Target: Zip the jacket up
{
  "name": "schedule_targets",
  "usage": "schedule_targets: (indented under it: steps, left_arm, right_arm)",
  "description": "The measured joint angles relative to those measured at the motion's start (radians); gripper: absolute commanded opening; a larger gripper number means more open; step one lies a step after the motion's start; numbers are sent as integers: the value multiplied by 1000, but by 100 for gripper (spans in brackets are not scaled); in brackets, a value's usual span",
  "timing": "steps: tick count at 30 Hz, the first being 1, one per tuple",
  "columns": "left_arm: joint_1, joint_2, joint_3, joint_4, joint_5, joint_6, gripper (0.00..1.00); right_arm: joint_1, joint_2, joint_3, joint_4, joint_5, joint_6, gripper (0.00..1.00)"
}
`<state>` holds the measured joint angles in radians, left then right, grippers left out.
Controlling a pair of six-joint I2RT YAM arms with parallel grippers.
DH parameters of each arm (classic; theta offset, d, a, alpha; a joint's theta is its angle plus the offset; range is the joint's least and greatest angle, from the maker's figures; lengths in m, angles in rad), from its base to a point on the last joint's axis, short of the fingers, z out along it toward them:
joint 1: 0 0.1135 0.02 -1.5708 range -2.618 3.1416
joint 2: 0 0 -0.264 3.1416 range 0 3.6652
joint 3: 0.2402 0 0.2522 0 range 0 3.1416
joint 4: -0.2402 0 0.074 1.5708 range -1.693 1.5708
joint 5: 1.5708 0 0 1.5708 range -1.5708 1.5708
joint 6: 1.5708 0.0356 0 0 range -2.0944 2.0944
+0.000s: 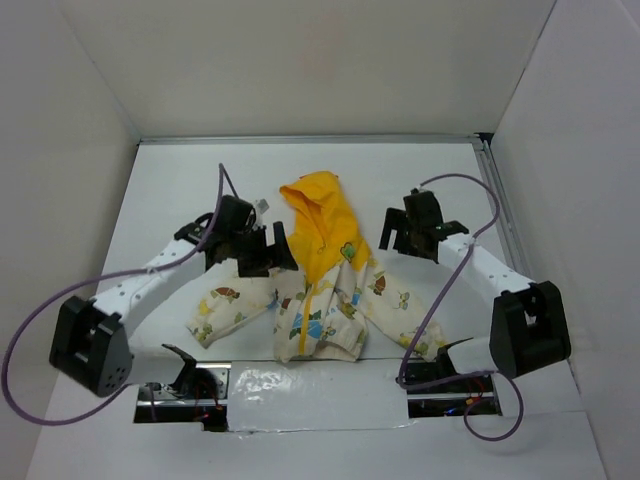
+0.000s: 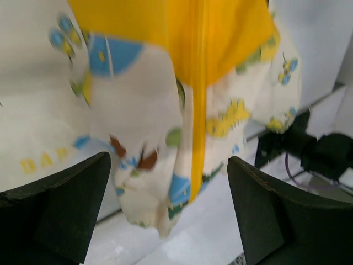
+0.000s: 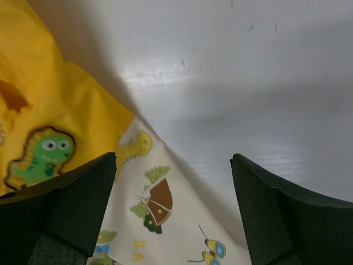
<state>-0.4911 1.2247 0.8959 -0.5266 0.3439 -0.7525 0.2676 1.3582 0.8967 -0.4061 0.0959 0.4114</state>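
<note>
Now, from the left: left gripper [image 1: 275,250] spread wide, empty, over the jacket [image 1: 320,290]. Jacket flat mid-table, long axis far to near, hood farthest. Right gripper [image 1: 392,235] likewise wide, empty, slightly farther off. Arms stretched low, angled inward.

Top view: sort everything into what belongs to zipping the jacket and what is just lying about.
Belongs to the job:
jacket
left pincer, open
right pincer, open

Just there:
purple cables
shiny strip at the near edge of the table
</note>
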Motion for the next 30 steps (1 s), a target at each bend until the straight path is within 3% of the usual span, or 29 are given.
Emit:
schedule_targets:
  steps: [9, 12, 15, 17, 18, 19, 21, 22, 30]
  left_arm:
    - [51, 525, 411, 8, -129, 106, 99]
    - [57, 606, 438, -6, -172, 121, 86]
    - [71, 655, 441, -26, -186, 121, 64]
    - [78, 698, 465, -47, -204, 114, 44]
    - [82, 725, 487, -58, -211, 116, 36]
    - [85, 751, 506, -63, -213, 115, 19]
    - [94, 806, 549, -71, -211, 117, 5]
    - [99, 820, 568, -80, -199, 116, 0]
    - [181, 850, 646, -72, -173, 125, 0]
  right_arm:
    - [71, -6, -127, -33, -4, 29, 92]
    - [78, 32, -123, -35, 6, 30, 91]
    - [88, 103, -117, -40, 22, 38, 74]
    - [97, 138, -116, -52, 25, 40, 64]
    - [102, 150, -111, -62, 32, 41, 38]
    - [105, 156, -105, -66, 34, 35, 27]
    - [107, 176, -89, -72, 37, 47, 0]
    - [108, 186, -79, -77, 36, 46, 0]
    - [77, 238, 66, -134, 160, 67, 0]
